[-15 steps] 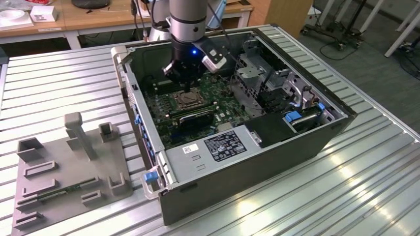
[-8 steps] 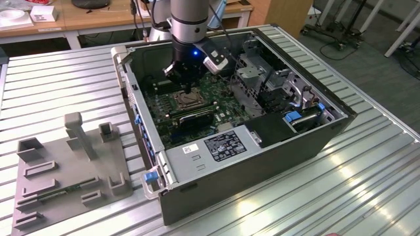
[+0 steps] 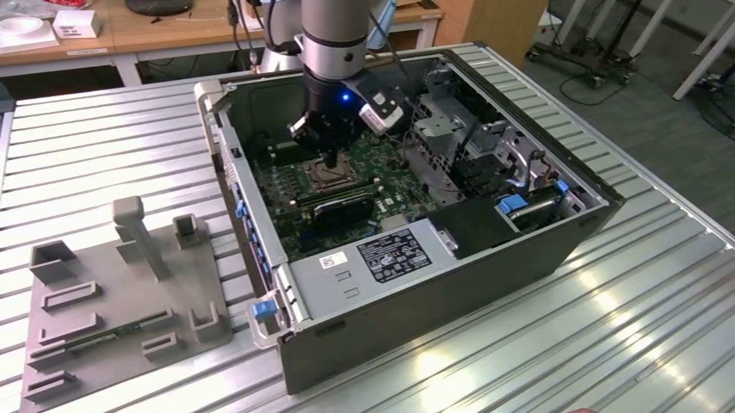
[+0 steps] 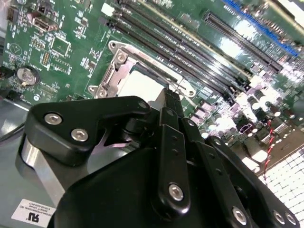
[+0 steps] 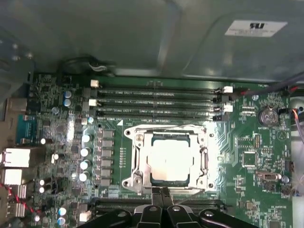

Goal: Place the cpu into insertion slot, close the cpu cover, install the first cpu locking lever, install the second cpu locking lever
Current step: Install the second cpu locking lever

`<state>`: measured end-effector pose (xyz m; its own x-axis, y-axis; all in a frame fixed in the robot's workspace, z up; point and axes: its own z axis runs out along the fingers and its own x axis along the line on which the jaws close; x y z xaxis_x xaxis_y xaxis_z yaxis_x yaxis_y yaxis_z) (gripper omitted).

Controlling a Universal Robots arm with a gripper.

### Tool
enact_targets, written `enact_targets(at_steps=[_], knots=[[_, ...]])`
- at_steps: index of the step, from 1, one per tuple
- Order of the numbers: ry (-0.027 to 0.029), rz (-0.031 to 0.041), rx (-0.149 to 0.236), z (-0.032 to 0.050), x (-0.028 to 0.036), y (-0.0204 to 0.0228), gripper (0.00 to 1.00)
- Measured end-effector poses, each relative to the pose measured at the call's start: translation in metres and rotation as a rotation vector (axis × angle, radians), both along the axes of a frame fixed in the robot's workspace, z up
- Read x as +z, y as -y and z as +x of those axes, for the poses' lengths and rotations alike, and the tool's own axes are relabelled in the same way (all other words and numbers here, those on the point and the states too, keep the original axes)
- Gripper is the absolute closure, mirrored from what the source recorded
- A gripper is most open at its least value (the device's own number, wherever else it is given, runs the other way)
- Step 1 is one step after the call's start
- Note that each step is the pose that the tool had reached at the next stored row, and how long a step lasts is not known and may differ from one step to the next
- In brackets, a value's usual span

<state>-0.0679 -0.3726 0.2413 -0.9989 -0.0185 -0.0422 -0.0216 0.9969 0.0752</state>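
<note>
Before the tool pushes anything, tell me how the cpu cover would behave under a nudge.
The cpu cover looks like a thin metal frame lying flat around the cpu, so it would probably pivot rather than slide. Being thin with an open window, it may flex if pressed off-centre. Its shiny surface suggests the tool, close beside the socket edge, could slip.

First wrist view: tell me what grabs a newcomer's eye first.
The bright cpu sits in its socket mid-motherboard, with the cpu cover closed flat around it. The hand, fingers together, hangs at the socket's edge. Four empty memory slots run beside the socket.
</note>
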Motion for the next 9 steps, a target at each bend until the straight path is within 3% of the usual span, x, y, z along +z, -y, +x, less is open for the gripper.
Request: enact_targets(at_steps=[4, 9], knots=[[0.0000, 0.0001, 0.000, 0.0000, 0.0000, 0.0044, 0.89], [0.0002, 0.0000, 0.000, -0.0003, 0.0000, 0.0050, 0.89]])
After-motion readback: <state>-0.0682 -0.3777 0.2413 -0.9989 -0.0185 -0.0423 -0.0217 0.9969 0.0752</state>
